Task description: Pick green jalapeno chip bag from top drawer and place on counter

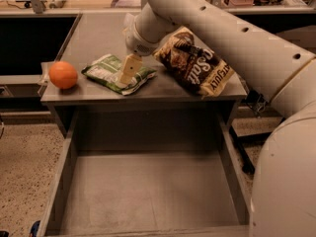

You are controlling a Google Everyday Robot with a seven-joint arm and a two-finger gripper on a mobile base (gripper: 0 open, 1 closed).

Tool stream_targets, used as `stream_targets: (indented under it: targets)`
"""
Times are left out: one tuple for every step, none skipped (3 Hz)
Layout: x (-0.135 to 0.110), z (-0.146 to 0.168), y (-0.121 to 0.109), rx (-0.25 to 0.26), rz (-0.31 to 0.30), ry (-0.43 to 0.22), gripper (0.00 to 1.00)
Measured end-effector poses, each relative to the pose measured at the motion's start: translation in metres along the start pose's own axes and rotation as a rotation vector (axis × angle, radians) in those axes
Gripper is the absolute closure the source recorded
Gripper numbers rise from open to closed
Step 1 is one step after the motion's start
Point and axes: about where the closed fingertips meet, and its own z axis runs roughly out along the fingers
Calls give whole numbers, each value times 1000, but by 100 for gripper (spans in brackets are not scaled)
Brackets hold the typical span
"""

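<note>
The white arm (pixel 232 38) crosses the upper right of the view and hides part of the counter's (pixel 101 31) far side and the top edge of the brown-and-yellow chip bag (pixel 200 68). Its bulky lower section fills the right edge and covers the front right corner of the top drawer (pixel 60 184), whose front lip is also cut off by the bottom of the view. The gripper (pixel 127 74) sits low over the middle of the green jalapeno chip bag (pixel 106 72), covering a strip of it. It is open and has released the bag. The green bag lies flat on the counter near the front edge, between the orange (pixel 63 75) on its left and the brown bag on its right, apart from both. The drawer stands pulled out below the counter, its plain grey bottom showing.

Counted: 2 chip bags, 1 orange, 1 drawer, 1 arm with 1 gripper.
</note>
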Motion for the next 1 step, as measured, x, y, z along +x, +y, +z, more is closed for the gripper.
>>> stream_targets:
  targets:
    - [0,0,0,0,0,0,0]
